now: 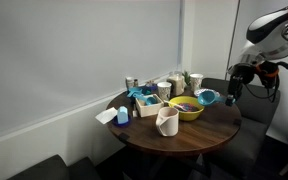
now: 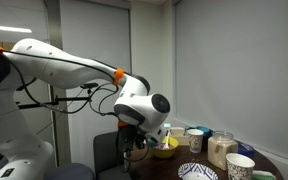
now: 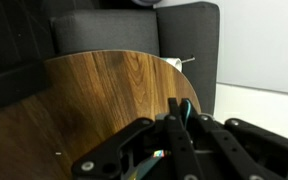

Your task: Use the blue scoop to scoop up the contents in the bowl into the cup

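Checking the wrist cam, the gripper is sitting with its fingers pinched together, and a thin sliver of bright blue is poking out right at the tips. I'm reading that as the scoop clamped in there. Only that edge is showing, since the fingers are hiding the rest, so I can't make out its handle or shape from here. In the first exterior view the blue scoop is plain to see, held out to the left of the dark gripper.

The gripper is hovering by the edge of the round wooden table. The yellow-green bowl is sitting near it, further in on the table. The purplish bits inside it are coming through as just a smudge. The scoop is between the gripper and that bowl. The off-white cup is standing upright just past the bowl, on the side away from the gripper. The wrist cam is only catching one curve of the tabletop and a dark chair behind it.
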`<state>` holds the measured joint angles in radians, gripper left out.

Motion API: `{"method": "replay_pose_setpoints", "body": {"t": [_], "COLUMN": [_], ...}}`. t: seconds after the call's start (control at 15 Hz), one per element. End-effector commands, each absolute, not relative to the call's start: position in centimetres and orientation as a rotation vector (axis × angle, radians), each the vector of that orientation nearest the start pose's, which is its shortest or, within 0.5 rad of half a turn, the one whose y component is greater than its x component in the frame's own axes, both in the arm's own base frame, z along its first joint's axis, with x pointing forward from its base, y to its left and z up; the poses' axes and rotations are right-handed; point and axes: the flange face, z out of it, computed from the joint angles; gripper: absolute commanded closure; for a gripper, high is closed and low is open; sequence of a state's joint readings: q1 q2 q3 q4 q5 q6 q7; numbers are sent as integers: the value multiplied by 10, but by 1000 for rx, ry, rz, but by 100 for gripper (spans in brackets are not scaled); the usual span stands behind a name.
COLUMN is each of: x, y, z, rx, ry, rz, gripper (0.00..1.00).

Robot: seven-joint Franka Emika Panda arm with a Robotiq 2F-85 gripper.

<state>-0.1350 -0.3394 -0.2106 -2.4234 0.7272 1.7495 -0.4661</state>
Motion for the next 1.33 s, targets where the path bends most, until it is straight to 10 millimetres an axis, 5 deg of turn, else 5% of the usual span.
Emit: {"method": "replay_pose_setpoints", "body": {"t": [0.0, 0.27, 0.4, 0.67, 1.07, 1.27], "x": [403, 397, 394, 395, 439, 467], "y": [-106, -121, -119, -121, -129, -140], "z": [465, 486, 482, 486, 496, 492], "rx": [-2394, -2442, -2424, -2424, -2365, -2328], "ry": [-14, -246, -178, -219, -493, -489], "rz": [192, 299, 243, 215, 300, 350], "gripper": [98, 98, 92, 98, 98, 98]}}
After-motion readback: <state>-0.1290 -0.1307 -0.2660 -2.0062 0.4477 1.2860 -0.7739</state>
